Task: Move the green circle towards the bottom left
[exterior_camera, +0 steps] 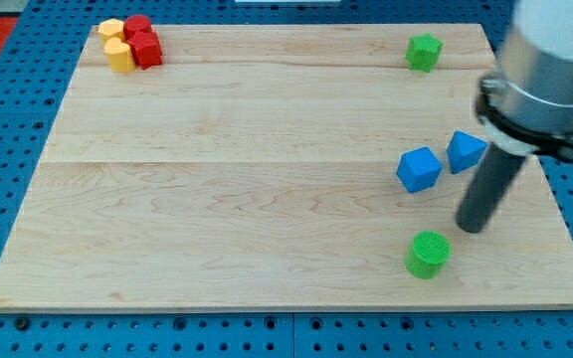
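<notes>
One green circle (428,254) is seen near the view's bottom right of the wooden board (227,179) — a short, bright green cylinder with a finely ribbed round top, standing upright close to the board's lower edge. My tip (472,228) is found just up and to the view's right of that circle, near it, though whether the two are touching cannot be told from this view. No jaws are carried by the tool, so nothing is opened, closed or gripped; it is a plain dark rod, hung from a grey cylindrical body at the view's upper right, and nothing is held by it. Two blue blocks are placed above the circle: a blue cube (419,169) and, just beside it to the view's right, a blue triangular block (465,151) in full view. A green block (424,52) of uneven, star-like outline is set near the board's top right corner. At the top left corner a tight cluster is formed — two red blocks (143,43) and two yellow blocks (116,45), touching one another. No writing or brand mark can be read anywhere.
</notes>
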You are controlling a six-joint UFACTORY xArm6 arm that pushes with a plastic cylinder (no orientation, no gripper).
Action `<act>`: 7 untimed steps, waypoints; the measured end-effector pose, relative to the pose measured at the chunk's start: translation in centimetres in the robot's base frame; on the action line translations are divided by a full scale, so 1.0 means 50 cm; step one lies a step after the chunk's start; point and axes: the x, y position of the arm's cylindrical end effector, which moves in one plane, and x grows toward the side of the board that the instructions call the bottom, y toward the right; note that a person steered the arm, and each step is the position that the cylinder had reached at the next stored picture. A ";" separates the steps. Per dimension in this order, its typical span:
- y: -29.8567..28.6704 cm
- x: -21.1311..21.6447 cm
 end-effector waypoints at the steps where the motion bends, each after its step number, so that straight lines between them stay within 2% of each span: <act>1: 0.050 0.085; 2: -0.063 0.108; 3: -0.105 0.080; 4: -0.193 0.011; 5: -0.282 -0.005; 6: -0.337 -0.012; 7: -0.335 0.023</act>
